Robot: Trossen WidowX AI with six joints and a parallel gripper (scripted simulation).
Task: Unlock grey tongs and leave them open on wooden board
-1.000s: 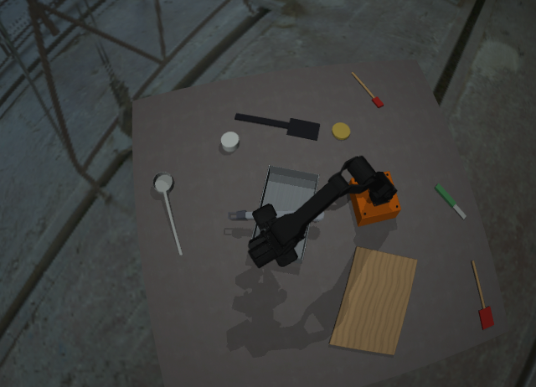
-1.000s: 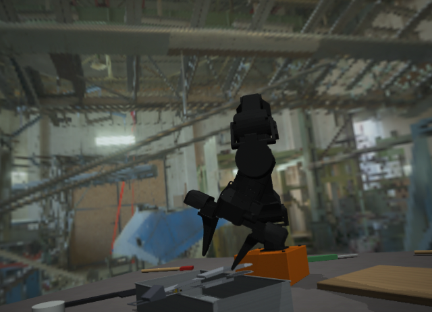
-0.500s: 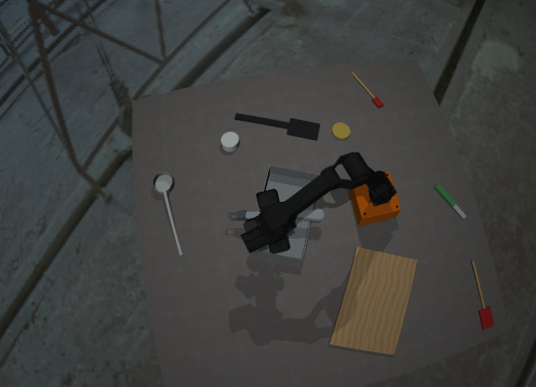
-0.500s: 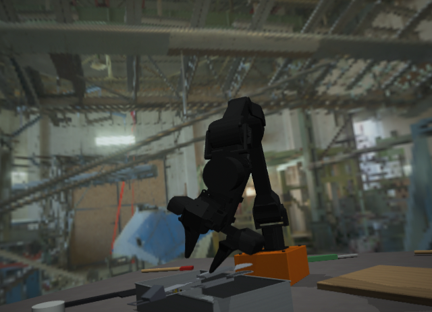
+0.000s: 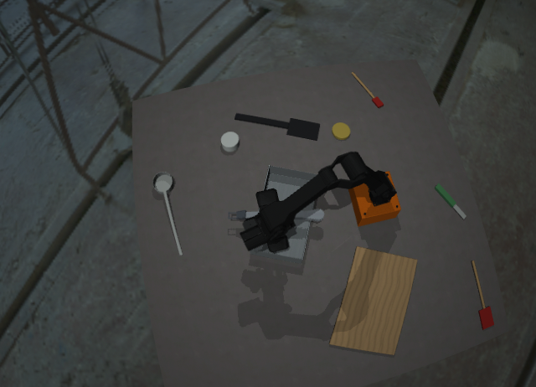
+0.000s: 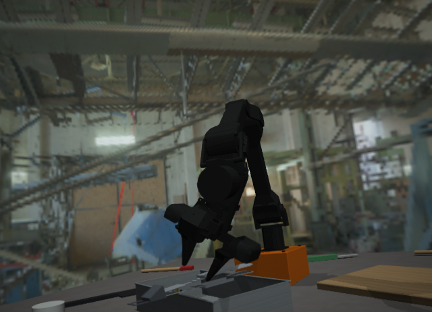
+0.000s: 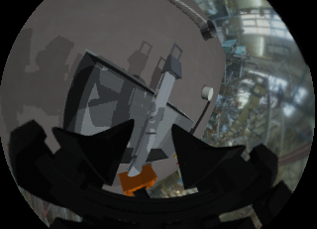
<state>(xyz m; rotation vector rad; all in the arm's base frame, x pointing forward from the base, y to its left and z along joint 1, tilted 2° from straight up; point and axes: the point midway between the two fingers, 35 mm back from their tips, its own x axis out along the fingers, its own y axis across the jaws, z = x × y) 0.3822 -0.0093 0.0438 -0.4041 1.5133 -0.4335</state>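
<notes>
The grey tongs (image 5: 318,214) (image 6: 153,294) (image 7: 163,87) lie across the roasting tin (image 5: 281,255) (image 6: 258,296) (image 7: 79,85). Their dark block and wire loop jut past the tin's side away from the robot base; the rounded end points to the base. The arms look closed together. My gripper (image 6: 196,272) (image 7: 153,124) is open and empty, pointing down, low over the middle of the tongs. In the wrist view the tongs run between the two fingers, and I see no contact. In the top view the arm hides the fingertips. The wooden board (image 5: 389,305) (image 6: 376,281) lies flat.
The orange base (image 5: 376,214) (image 6: 272,265) (image 7: 139,179) stands beside the tin. A ladle (image 5: 172,223), a white round pot (image 5: 229,141) (image 6: 48,306) (image 7: 207,93), a black spatula (image 5: 302,129) and a yellow disc (image 5: 341,131) lie around the tin.
</notes>
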